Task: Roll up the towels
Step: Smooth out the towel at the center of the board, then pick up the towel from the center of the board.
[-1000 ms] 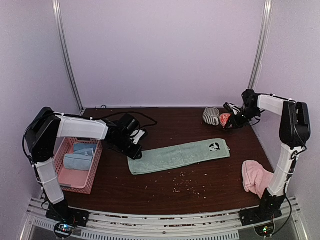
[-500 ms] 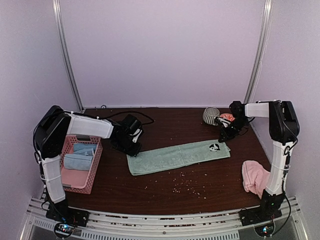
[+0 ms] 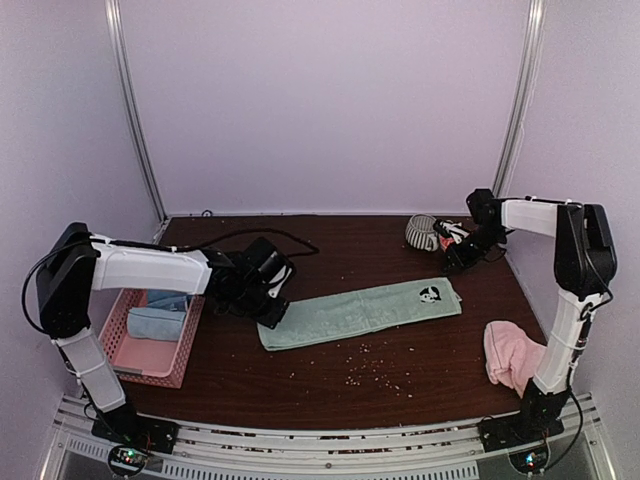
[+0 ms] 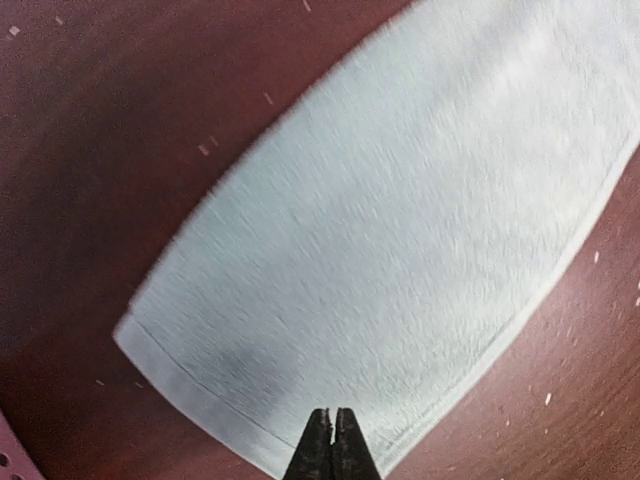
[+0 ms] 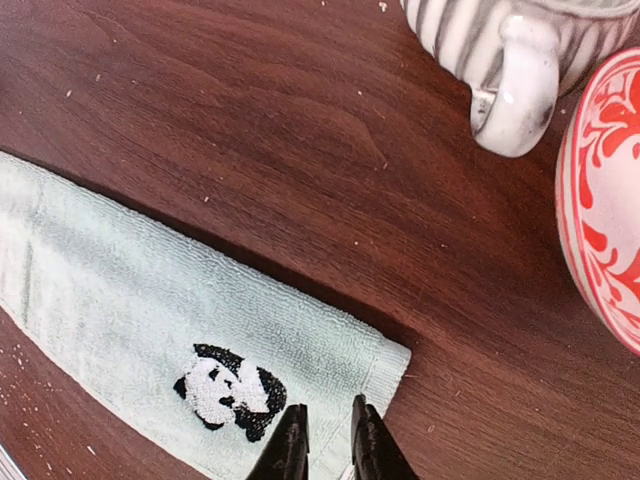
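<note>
The mint green towel (image 3: 360,312) lies flat and spread out across the middle of the table, with a panda patch (image 3: 429,294) at its right end. My left gripper (image 3: 272,312) is shut and empty, just above the towel's left end (image 4: 380,230). My right gripper (image 3: 452,262) hovers over the towel's far right corner (image 5: 385,362), its jaws a narrow gap apart and holding nothing. The panda patch (image 5: 228,388) lies just left of its fingertips (image 5: 292,440). The pink towel (image 3: 512,355) lies crumpled at the front right, beside the right arm.
A striped mug (image 3: 422,232) and a red patterned bowl (image 5: 605,200) stand at the back right, close to my right gripper. A pink basket (image 3: 190,340) with pale blue cloths (image 3: 155,322) sits at the left. Crumbs (image 3: 370,372) are scattered in front of the mint towel.
My left arm has swung, and its gripper has moved slightly forward over the towel's left end. My right gripper dipped toward the towel's right end, then drew back a little.
</note>
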### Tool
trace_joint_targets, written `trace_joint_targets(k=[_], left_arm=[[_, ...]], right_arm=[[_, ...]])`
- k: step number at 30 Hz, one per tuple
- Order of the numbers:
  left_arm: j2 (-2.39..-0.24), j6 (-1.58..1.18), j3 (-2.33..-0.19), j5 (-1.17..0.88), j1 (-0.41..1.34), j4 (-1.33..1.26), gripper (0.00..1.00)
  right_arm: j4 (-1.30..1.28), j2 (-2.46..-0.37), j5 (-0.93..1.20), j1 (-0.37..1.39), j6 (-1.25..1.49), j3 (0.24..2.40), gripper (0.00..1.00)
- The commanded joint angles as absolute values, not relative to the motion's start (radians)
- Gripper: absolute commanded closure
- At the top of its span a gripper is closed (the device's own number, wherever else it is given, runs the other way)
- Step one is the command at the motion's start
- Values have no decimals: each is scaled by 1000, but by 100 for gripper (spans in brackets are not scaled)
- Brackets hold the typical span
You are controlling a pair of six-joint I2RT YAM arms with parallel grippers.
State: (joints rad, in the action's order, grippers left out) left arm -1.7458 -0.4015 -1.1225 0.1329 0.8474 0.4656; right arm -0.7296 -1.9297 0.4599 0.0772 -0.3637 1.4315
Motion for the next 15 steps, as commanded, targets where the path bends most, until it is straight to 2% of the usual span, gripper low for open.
trace_joint_targets(k=[1, 3, 5, 7, 15], left_arm=[[-1777, -475, -1030, 86, 898, 464, 100], [-1781, -492, -996, 81, 913, 443, 100], [-1783, -504, -966, 71, 917, 417, 100], [-1790, -510, -952, 67, 917, 399, 100], [-1812, -505, -940, 64, 918, 375, 100]], right_arm=[[-737, -1881, 432, 77, -369, 1393, 83], [-745, -1878, 397, 71, -342, 1382, 79], [-766, -1886, 378, 60, -321, 1379, 70], [-784, -1906, 371, 48, -309, 1387, 64], [-892, -2030, 450, 34, -314, 1462, 61]])
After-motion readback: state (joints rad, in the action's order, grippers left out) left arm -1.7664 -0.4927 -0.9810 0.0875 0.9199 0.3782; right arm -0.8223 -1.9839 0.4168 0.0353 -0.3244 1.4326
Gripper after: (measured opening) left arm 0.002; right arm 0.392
